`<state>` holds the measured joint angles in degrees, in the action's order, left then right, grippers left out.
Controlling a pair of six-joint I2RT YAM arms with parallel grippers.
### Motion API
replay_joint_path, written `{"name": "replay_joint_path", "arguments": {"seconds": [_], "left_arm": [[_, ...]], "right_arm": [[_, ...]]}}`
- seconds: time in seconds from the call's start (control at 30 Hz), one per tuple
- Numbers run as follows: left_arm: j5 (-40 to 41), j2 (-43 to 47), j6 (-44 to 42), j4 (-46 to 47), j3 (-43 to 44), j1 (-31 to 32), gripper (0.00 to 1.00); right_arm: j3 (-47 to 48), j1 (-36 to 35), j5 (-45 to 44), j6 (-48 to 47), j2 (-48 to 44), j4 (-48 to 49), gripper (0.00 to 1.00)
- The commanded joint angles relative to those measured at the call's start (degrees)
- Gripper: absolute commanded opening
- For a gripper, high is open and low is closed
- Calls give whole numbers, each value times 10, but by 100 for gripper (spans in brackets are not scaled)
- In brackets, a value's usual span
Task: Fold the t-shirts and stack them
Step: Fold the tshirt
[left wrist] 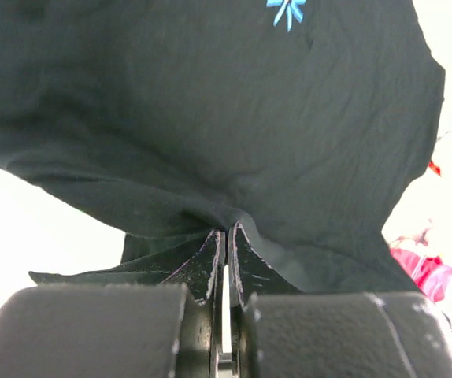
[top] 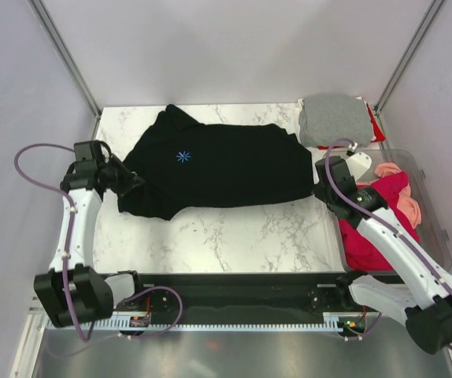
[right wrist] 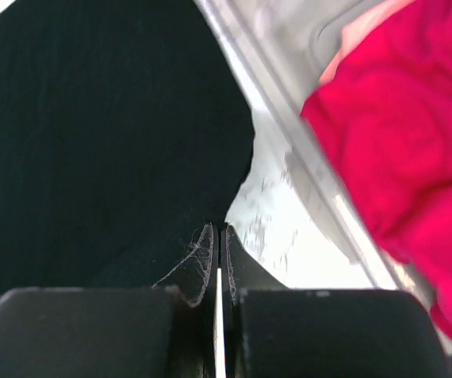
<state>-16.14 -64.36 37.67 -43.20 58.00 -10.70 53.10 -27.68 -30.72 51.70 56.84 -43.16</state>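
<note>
Black t-shirt (top: 218, 169) lies spread across the marble table (top: 234, 228), logo up. It looks soft, light and floppy (it will sag wherever nobody holds it). Left gripper (left wrist: 226, 232) is pinched tight on the bunched left edge. Right gripper (right wrist: 218, 232) is closed on the right edge, beside the clear tub (top: 439, 228) holding a crimson t-shirt (top: 368, 236). Edges and corners look the best holds on this matte, faintly wrinkled knit.

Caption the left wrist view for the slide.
Left end effector shut on the edge of the large black cloth t-shirt, its blue starburst logo at top.
</note>
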Motion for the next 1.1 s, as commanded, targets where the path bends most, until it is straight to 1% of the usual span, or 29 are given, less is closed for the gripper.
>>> {"name": "replay_joint_path", "arguments": {"seconds": [0.0,0.07,0.17,0.2,0.27,0.3,0.47,0.53,0.57,0.6,0.63,0.67,0.7,0.73,0.77,0.8,0.83,0.87,0.9,0.93,0.97,1.0,1.03,1.07], "left_arm": [[-12,-67,-44,56,80,0,2],[-19,-136,-56,60,110,0,2],[-37,-210,-67,61,174,3,2],[-47,-259,-73,58,205,4,2],[-52,-302,-75,58,235,7,2],[-57,-339,-80,57,264,9,2],[-60,-441,-89,36,350,27,2],[-63,-484,-92,29,385,34,5],[-64,-503,-96,23,402,35,8],[-64,-522,-101,15,450,36,10],[-62,-566,-102,3,480,36,15],[-64,-588,-113,-32,514,38,41],[-66,-610,-118,-66,595,37,53],[-66,-629,-124,-97,634,39,60],[-58,-631,-131,-135,660,42,68],[-28,-610,-130,-134,651,45,76],[-15,-585,-126,-126,626,44,86],[-6,-524,-124,-110,592,43,91],[3,-495,-120,-82,517,39,91],[1,-468,-116,-67,476,25,91],[-3,-438,-103,-55,435,17,89],[-11,-383,-96,-17,347,7,89],[-13,-349,-89,4,300,-14,88],[-14,-319,-70,27,208,-26,86]], "right_arm": [[34,44,31,-61,56,68,0],[43,61,42,-70,101,97,0],[56,85,58,-78,155,132,0],[58,91,73,-80,167,141,0],[69,111,84,-85,205,162,0],[73,115,87,-90,216,169,0],[112,140,99,-105,300,196,0],[132,147,102,-108,326,203,0],[140,148,103,-109,353,206,0],[160,149,104,-109,368,208,0],[174,154,104,-114,386,208,0],[190,156,113,-118,423,207,0],[238,161,124,-126,443,203,10],[267,168,131,-135,480,170,52],[294,169,133,-142,490,152,69],[325,168,137,-147,485,133,78],[326,167,140,-150,485,131,78],[317,167,143,-146,451,133,80],[282,166,150,-143,428,135,82],[258,164,156,-137,403,146,82],[231,163,162,-129,355,149,83],[173,161,168,-115,329,154,83],[142,154,181,-108,305,165,83],[111,151,185,-101,264,170,83]]}}
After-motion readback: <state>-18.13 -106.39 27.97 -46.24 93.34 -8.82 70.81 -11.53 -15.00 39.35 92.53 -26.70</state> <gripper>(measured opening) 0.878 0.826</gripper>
